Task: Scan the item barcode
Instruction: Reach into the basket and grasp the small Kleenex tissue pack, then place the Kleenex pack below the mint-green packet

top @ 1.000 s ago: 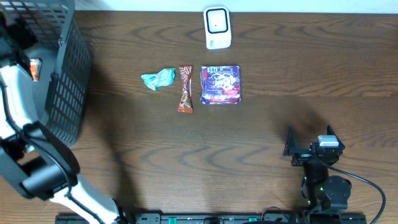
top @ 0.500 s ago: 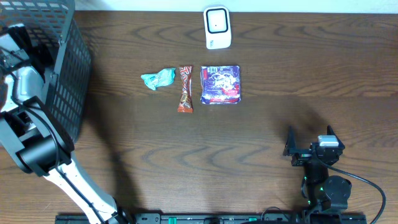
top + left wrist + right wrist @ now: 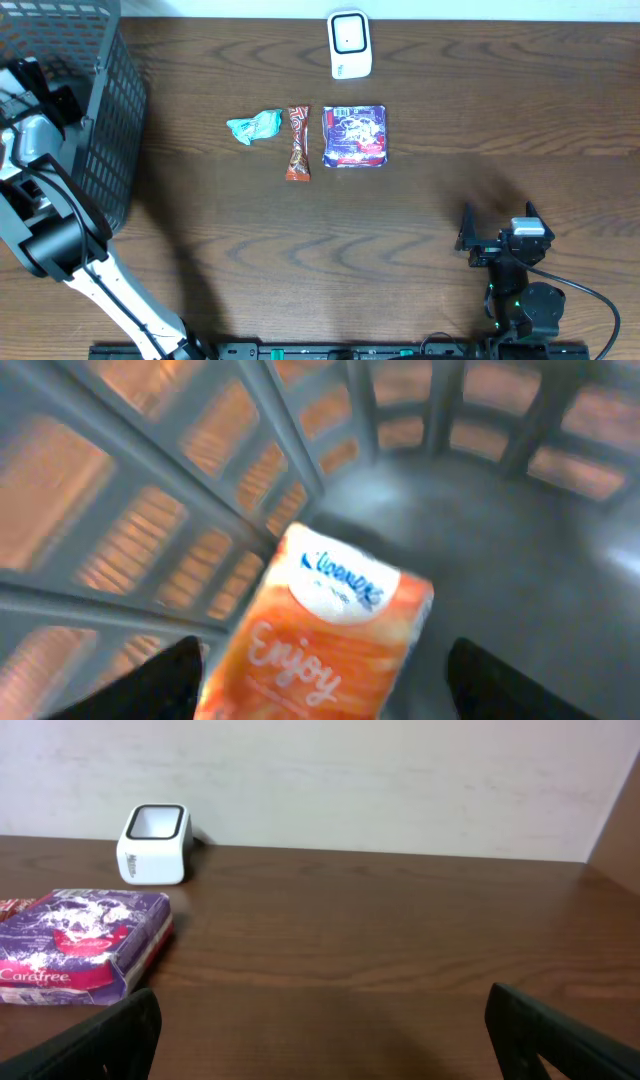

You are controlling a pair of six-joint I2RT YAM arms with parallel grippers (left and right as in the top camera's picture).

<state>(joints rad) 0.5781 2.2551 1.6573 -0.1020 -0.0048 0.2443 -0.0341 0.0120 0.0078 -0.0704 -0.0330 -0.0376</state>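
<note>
The left end effector (image 3: 330, 680) was seen inside the basket (image 3: 112, 130), its fingers apart on either side of an orange tissue pack (image 3: 325, 625) that lay close to the basket's wall; whether the pack was touched could not be told. The right end effector (image 3: 497, 228) was held wide apart, well above the table (image 3: 450, 120) near its front edge. The scanner (image 3: 350, 44) was stood at the far edge, with a teal wrapper (image 3: 254, 126), a bar (image 3: 298, 143) and a purple pack (image 3: 354, 136) laid in a row before it
</note>
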